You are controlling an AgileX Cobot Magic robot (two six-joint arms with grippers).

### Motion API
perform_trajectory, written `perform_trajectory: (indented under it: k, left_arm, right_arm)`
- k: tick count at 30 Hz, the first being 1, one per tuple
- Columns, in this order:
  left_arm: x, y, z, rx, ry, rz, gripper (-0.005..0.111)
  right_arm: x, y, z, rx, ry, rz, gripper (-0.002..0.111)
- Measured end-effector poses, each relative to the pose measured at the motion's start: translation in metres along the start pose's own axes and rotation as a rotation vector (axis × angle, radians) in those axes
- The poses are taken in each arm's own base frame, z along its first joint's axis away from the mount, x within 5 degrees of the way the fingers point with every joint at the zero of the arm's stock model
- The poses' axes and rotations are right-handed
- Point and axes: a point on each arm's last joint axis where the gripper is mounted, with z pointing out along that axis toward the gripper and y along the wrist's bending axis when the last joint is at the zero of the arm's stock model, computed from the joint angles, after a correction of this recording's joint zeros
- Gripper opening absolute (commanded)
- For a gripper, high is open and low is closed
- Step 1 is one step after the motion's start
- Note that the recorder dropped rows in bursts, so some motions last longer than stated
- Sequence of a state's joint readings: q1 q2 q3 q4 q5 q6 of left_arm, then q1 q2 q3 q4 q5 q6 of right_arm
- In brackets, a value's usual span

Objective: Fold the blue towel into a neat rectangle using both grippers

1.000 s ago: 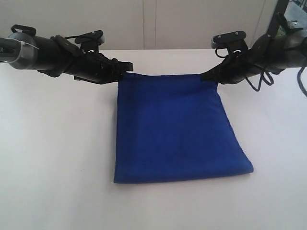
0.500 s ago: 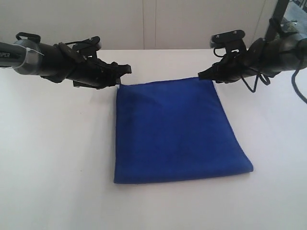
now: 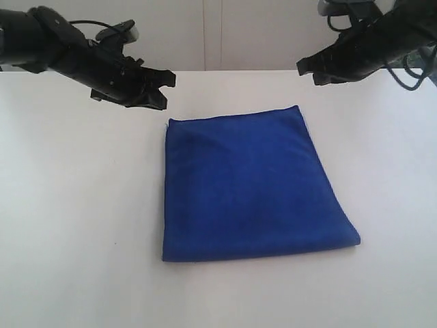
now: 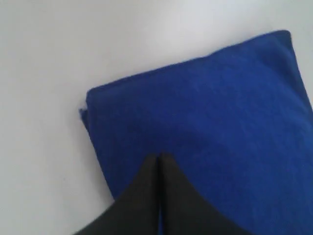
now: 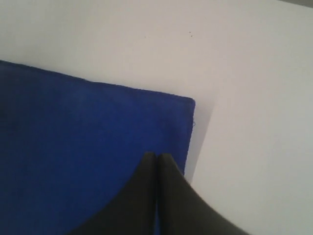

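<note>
- The white table (image 3: 82, 225) fills the near part of the exterior view, and it is bare along its near edge.
- The blue towel (image 3: 252, 184) lies flat in the middle of the table. It is a neat four-sided shape.
- The towel's near edge looks thick and soft. Its corner at 5 o'clock pokes out a little more than its corner at 7 o'clock.
- The top of the towel is smooth, with only faint soft dents.
- The towel's far edge runs from 11 o'clock to 1 o'clock, and both far corners rest on the table.
- In the left wrist view, a tiny blue bit (image 4: 86, 105) peeks out at one far corner of the towel.
- The left gripper (image 3: 165, 89) is up in the air at 10 o'clock from the towel, near its far left corner. It does not touch the cloth.
- The left gripper is clenched. Its two black jaws press tight together, with nothing between them.
- The right gripper (image 3: 307, 70) is up in the air at 1 o'clock from the towel, past its far right corner. It is also apart from the cloth.
- The right gripper is clenched too. Its jaws meet in a thin line and it is empty.
- Each black arm reaches in from its own side.
- Farthest back, a pale wall (image 3: 218, 34) stands behind the table.
</note>
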State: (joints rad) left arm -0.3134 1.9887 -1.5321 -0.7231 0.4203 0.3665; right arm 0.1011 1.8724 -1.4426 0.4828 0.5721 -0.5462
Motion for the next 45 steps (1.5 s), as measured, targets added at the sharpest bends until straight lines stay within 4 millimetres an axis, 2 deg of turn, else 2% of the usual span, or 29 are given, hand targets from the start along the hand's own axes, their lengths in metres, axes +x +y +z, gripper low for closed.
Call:
perform_trajectory:
  k: [5, 7, 9, 16, 22, 27, 33, 36, 45]
  left_arm:
    - [0.001, -0.018, -0.027, 0.055, 0.075, 0.068, 0.000]
    - [0.006, -0.025, -0.036, 0.073, 0.109, 0.086, 0.000]
    - [0.020, -0.038, -0.043, 0.081, 0.159, 0.120, 0.000]
    - [0.068, -0.071, -0.046, 0.106, 0.247, 0.183, 0.000]
    - [0.101, -0.088, -0.034, 0.112, 0.302, 0.233, 0.000]
    - [0.112, -0.104, -0.027, 0.119, 0.285, 0.296, 0.000]
    - [0.110, -0.106, -0.025, 0.110, 0.249, 0.309, 0.000]
    - [0.116, -0.105, -0.020, 0.126, 0.305, 0.296, 0.000]
    - [0.124, -0.105, -0.014, 0.146, 0.374, 0.282, 0.000]
  right_arm:
    - [0.004, 0.009, -0.027, -0.066, 0.090, 0.025, 0.000]
    - [0.012, 0.013, -0.034, -0.083, 0.130, 0.052, 0.000]
    - [0.030, 0.019, -0.042, -0.094, 0.182, 0.104, 0.000]
    - [0.082, 0.034, -0.069, -0.102, 0.265, 0.149, 0.000]
    - [0.119, 0.043, -0.086, -0.080, 0.262, 0.160, 0.000]
    - [0.141, 0.044, -0.082, -0.065, 0.290, 0.178, 0.000]
    - [0.144, 0.043, -0.079, -0.056, 0.282, 0.187, 0.000]
    - [0.145, 0.048, -0.077, -0.072, 0.291, 0.183, 0.000]
    - [0.160, 0.061, -0.042, -0.114, 0.429, 0.167, 0.000]
